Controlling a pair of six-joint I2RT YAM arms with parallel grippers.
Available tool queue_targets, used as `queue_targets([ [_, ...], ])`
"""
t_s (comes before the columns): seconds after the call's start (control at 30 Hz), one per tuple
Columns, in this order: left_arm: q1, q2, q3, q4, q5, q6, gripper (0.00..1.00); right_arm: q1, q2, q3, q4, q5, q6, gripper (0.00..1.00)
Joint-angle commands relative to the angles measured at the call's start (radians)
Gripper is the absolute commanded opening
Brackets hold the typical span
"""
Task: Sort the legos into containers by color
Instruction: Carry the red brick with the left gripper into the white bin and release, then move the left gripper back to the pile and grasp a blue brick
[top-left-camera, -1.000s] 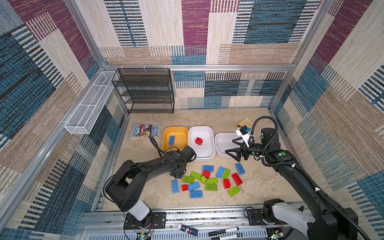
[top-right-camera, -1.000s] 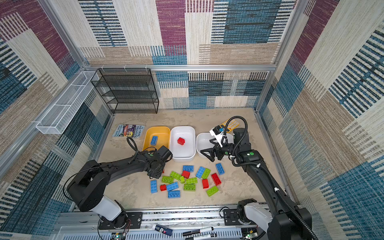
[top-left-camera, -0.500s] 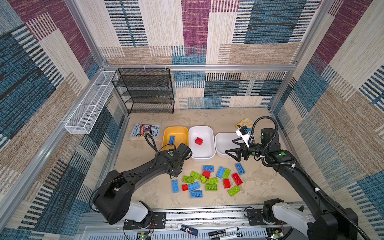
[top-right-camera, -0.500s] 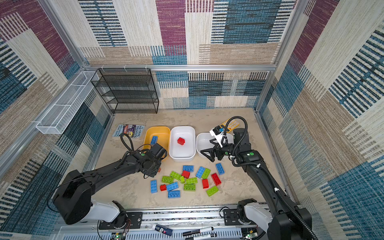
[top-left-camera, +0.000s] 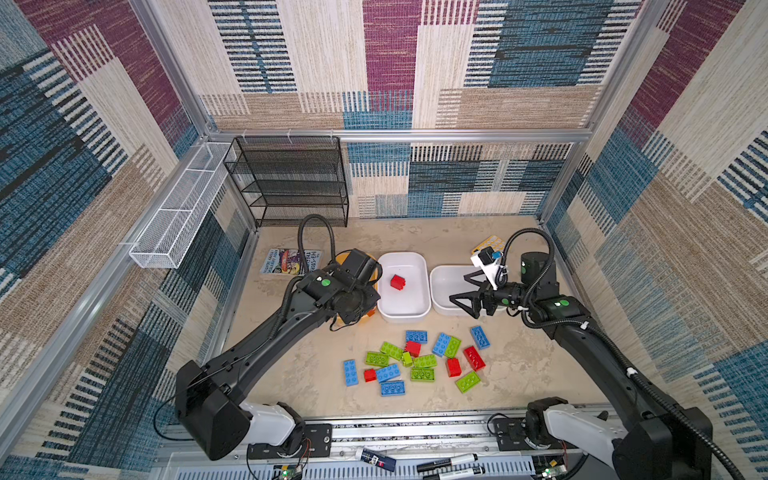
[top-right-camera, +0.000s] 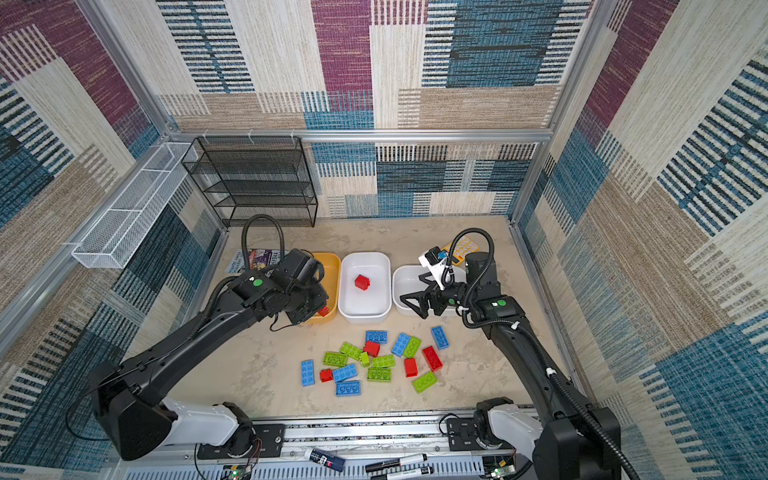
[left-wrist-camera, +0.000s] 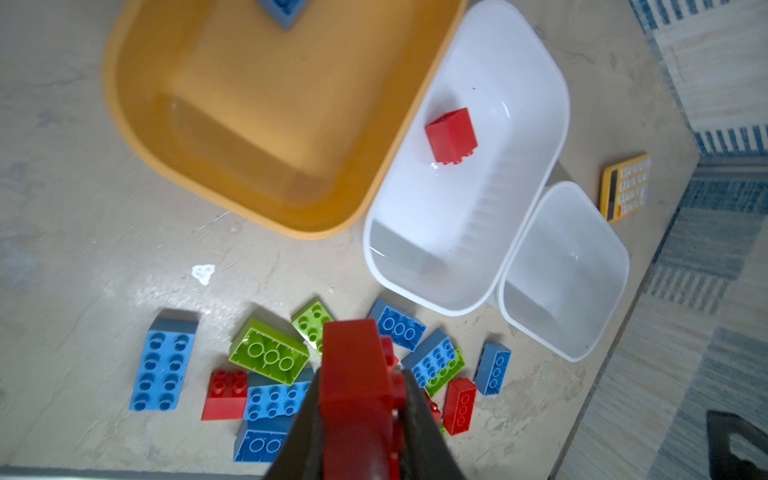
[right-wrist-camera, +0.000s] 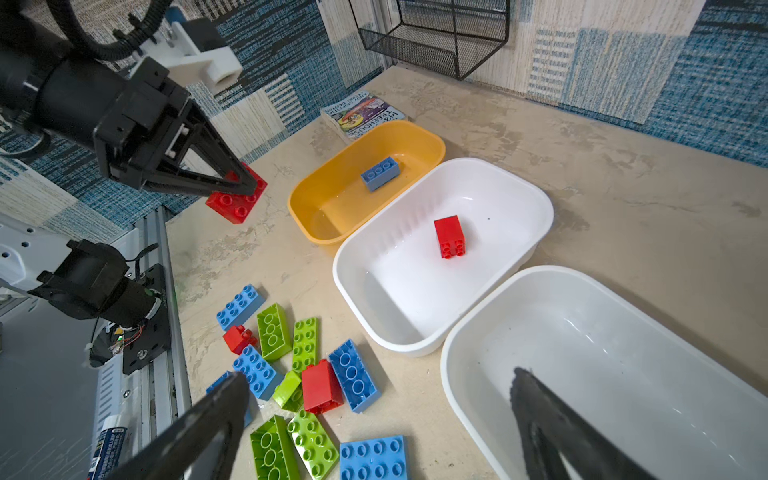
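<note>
My left gripper (left-wrist-camera: 359, 382) is shut on a red lego (left-wrist-camera: 349, 357) and holds it in the air by the front end of the mustard yellow container (top-left-camera: 338, 259); the right wrist view shows the same lego (right-wrist-camera: 237, 203) between its fingertips. That container holds one blue lego (right-wrist-camera: 380, 173). The middle white container (top-left-camera: 422, 266) has one red lego (top-left-camera: 397, 282). My right gripper (top-left-camera: 465, 297) stands wide open over the near edge of the right white container (right-wrist-camera: 623, 374), which is bare. Several red, blue and green legos (top-left-camera: 415, 361) lie loose in front.
A yellow calculator (top-left-camera: 488, 243) lies behind the right arm and a book (top-left-camera: 291, 261) behind the left arm. A black mesh rack (top-left-camera: 291, 183) stands at the back and a white wire basket (top-left-camera: 178, 212) hangs on the left wall. Markers (top-left-camera: 449, 461) lie by the front rail.
My left gripper closed on a red lego and lifted it back towards the containers. The right arm has not moved.
</note>
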Motion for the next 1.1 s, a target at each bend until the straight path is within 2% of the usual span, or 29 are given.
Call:
queue_targets([
  [0.0,-0.001,0.091,0.094,-0.001,0.066,0.228,0.21,0.000,0.009,0.019,0.017,0.045,0.007,0.99],
  [0.1,-0.004,0.210,0.179,0.018,0.099,0.299,0.21,0.000,0.015,0.029,0.012,0.062,0.003,0.99],
  [0.23,-0.005,0.355,0.262,0.036,0.069,0.351,0.22,0.001,0.016,0.033,0.012,0.078,0.005,0.99],
  [0.47,-0.007,0.605,0.415,0.028,-0.030,0.388,0.23,0.000,0.001,0.019,0.003,0.099,-0.001,0.99],
  [0.67,-0.007,0.714,0.471,-0.030,-0.129,0.415,0.26,0.000,-0.017,0.005,-0.019,0.117,-0.018,0.99],
  [0.73,-0.009,0.730,0.483,-0.030,-0.130,0.425,0.31,0.000,-0.019,-0.001,-0.017,0.118,-0.016,0.99],
  [0.9,-0.009,0.739,0.514,-0.060,-0.187,0.454,0.50,0.000,-0.021,-0.003,-0.014,0.117,-0.013,0.99],
  [1.07,-0.010,0.654,0.518,-0.087,-0.166,0.474,0.65,0.000,-0.022,0.007,-0.021,0.117,-0.014,0.99],
])
